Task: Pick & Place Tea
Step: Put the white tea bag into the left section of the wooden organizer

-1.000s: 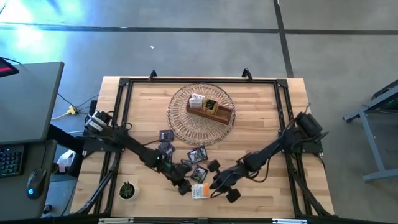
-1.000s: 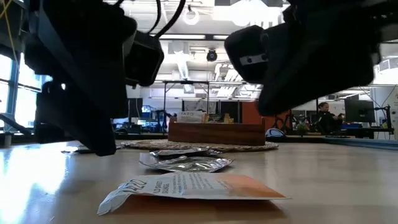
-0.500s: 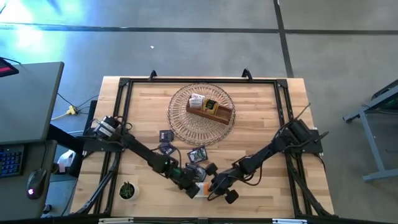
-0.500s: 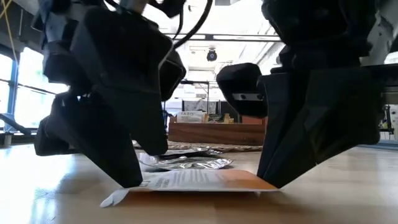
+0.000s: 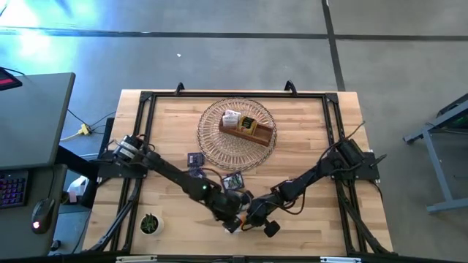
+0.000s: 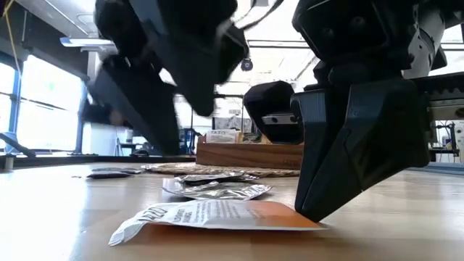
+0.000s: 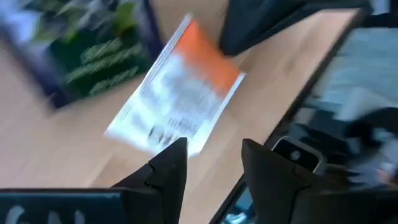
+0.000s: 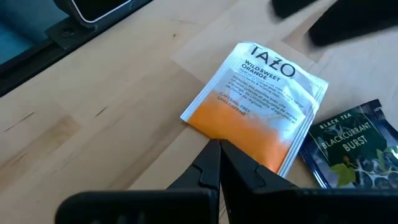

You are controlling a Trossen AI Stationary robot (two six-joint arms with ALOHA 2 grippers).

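Tea, right now: orange-and-white sachet (image 8: 258, 106) flat on the table (image 5: 307, 124) near its front edge, printed TAZO Wild Sweet Orange, held by neither gripper. Right gripper (image 8: 219, 163) clenched, fingertips pressed together and empty, planted at the orange end of that sachet; seen in the low view (image 6: 319, 210) as a dark wedge with its tip down on the sachet's orange edge. Left gripper (image 7: 208, 158) parted, nothing between the fingers, hanging just above the white end of the same sachet, clear of the wood in the low view (image 6: 170, 141). Just beside the orange sachet, a dark purple sachet (image 8: 348, 152) marked Black Tea Blackcurrant Burst, lying flat. Farther back along the table, more dark sachets (image 5: 232, 180) scattered loose between the grippers and the basket (image 5: 212, 142). Round wicker basket toward the table's far side, carrying the wooden box (image 5: 247, 130), with tea packets standing in its compartments. Small potted plant (image 5: 150, 223) at the front left corner, well apart from both arms.
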